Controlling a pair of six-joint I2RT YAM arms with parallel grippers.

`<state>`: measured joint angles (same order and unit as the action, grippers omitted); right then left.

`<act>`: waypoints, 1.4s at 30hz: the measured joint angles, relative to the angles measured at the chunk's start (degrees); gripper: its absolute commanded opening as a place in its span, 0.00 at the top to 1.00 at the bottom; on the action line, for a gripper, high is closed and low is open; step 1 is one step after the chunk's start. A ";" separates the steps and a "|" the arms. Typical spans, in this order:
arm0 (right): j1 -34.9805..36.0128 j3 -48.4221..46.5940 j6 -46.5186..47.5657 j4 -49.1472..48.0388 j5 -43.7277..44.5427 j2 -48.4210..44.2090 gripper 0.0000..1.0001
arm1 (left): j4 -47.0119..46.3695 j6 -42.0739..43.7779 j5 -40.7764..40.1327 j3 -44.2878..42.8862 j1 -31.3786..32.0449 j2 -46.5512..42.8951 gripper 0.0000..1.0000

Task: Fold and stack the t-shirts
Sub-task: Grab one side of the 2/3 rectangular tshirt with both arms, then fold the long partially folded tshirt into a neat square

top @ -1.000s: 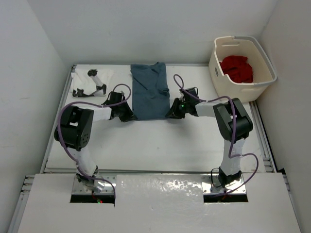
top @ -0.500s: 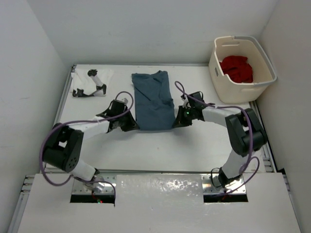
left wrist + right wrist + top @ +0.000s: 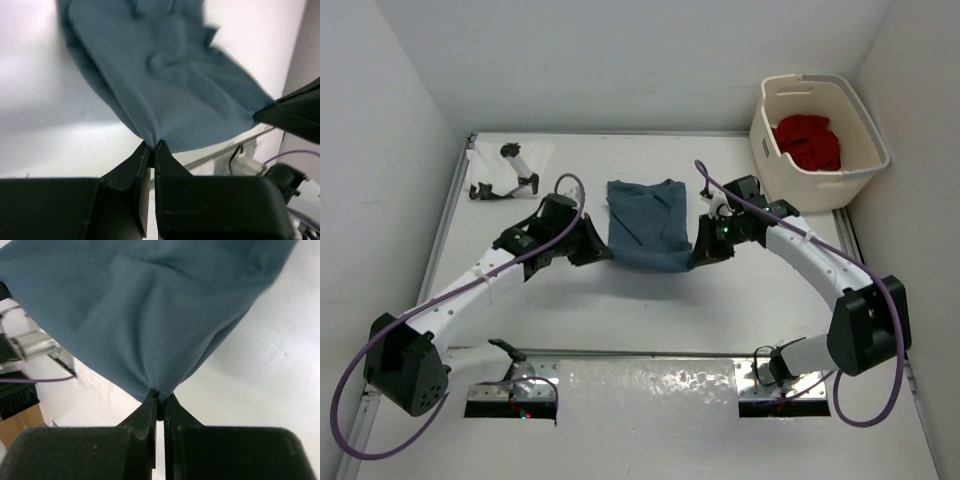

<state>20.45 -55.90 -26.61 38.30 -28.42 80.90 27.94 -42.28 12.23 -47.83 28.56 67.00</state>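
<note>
At the far left corner of the white table [image 3: 650,310] lies the white cloth t-shirt [image 3: 495,172], flat, with a few small black shapes on it that are too small to make out.

The left gripper [image 3: 603,252] reaches in from the left. Its fingers are clenched on the near left corner of the dusty blue-grey cloth t-shirt [image 3: 648,225]. In the left wrist view the left gripper [image 3: 152,145] has both fingertips pressed together with a pinch of the blue-grey cloth [image 3: 165,75] drawn to a point between them.

This shirt sits at the middle of the table, between the two arms. It is folded into a compact, nearly square shape. Its slightly longer axis runs from the near side to the far side, leaning very slightly to the left at the far end. What looks like the neck end points away from the arm bases, and the hem end points towards them. The near edge is stretched between the two grippers and seems raised off the table, while the far part rests on it.

The right gripper [image 3: 698,258] is clamped on the near right corner. In the right wrist view the right gripper [image 3: 159,397] is closed tight on a gathered tip of the cloth [image 3: 135,305].

At the far right, the bright red cloth t-shirt [image 3: 808,140] lies crumpled inside the cream plastic laundry basket [image 3: 820,80], well apart from the others.
</note>
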 measured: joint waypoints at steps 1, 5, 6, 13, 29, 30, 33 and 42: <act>-0.02 -1.84 0.20 0.59 -0.11 -0.09 1.00 | 0.52 0.22 -0.72 -1.97 0.00 -0.07 1.00; -0.59 -6.75 0.55 0.98 -0.24 0.22 1.00 | 1.66 1.49 -4.70 -7.56 -0.15 0.13 1.00; -0.92 -7.63 0.52 0.96 -0.42 0.68 1.00 | 1.86 1.77 -5.75 -8.66 -0.24 0.48 1.00; -4.85 -14.97 0.52 -0.94 -2.91 9.03 1.00 | -2.54 2.45 -8.26 -11.67 -4.42 5.55 1.00; -11.23 -30.34 -3.28 -9.38 -9.35 28.59 1.00 | -12.33 5.81 -7.96 -28.65 -10.25 28.50 1.00; -11.58 -31.52 -3.45 -9.68 -9.42 29.92 1.00 | -12.26 6.01 -7.96 -29.99 -10.29 30.05 1.00; -12.39 -35.04 -3.61 -10.54 -9.31 34.18 1.00 | -12.92 6.49 -7.91 -34.34 -10.43 35.26 1.00; -13.53 -52.46 -2.64 -14.29 -7.48 52.57 0.22 | -12.94 7.67 -9.66 -49.68 -11.87 52.65 0.61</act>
<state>6.92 -108.36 -29.26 24.01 -35.90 133.47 15.00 -34.61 2.57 -97.51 16.69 119.66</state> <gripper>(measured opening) 0.520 0.070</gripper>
